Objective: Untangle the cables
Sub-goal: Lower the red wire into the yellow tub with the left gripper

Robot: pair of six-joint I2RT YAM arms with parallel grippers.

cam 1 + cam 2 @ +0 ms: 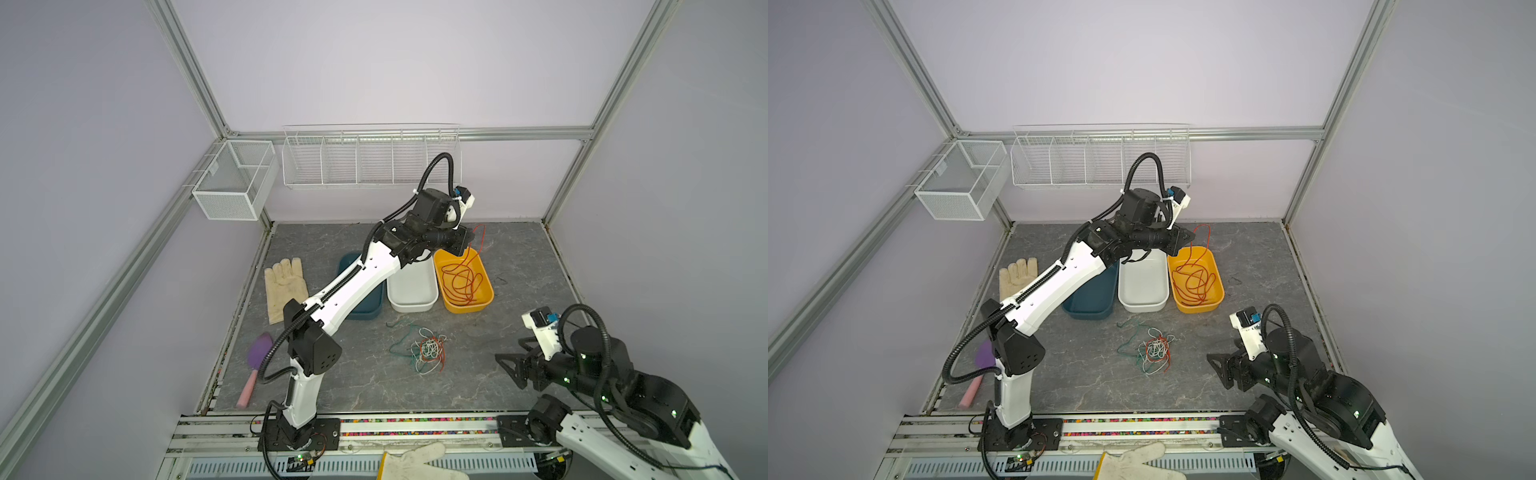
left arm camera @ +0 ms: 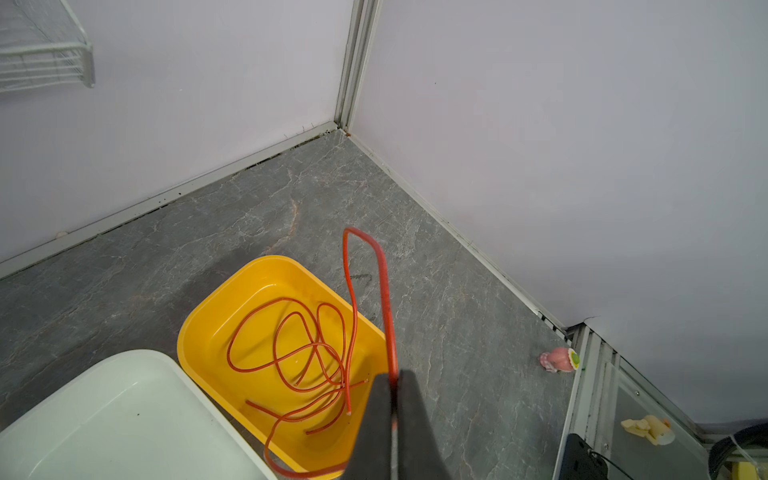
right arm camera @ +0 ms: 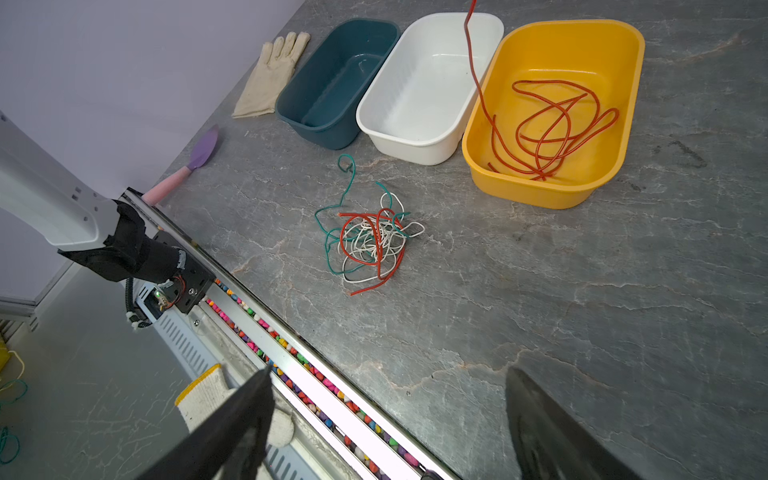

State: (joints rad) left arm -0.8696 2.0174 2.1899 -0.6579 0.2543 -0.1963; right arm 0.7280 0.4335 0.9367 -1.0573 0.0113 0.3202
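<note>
My left gripper (image 2: 392, 382) is shut on a red-orange cable (image 2: 386, 307). It hangs above the far end of the yellow bin (image 1: 487, 286) (image 1: 1219, 286) (image 2: 199, 320). From the jaws the cable arches up and drops into the bin, where most of it lies coiled (image 1: 461, 282) (image 3: 552, 82). In both top views the left gripper (image 1: 463, 241) (image 1: 1183, 242) reaches over the bins. A tangle of red, green and white cables (image 1: 428, 351) (image 1: 1155, 351) (image 3: 370, 245) lies on the table in front of the bins. My right gripper (image 1: 509, 370) (image 1: 1221, 368) (image 3: 388, 374) stands open and empty near the front right, apart from the tangle.
A white bin (image 1: 415, 306) and a teal bin (image 1: 368, 312) stand left of the yellow one. A beige glove (image 1: 284, 286) and a purple-pink scoop (image 1: 259, 353) lie at the left. Wire baskets (image 1: 365, 158) hang on the back wall. A white glove (image 1: 415, 461) lies on the front rail.
</note>
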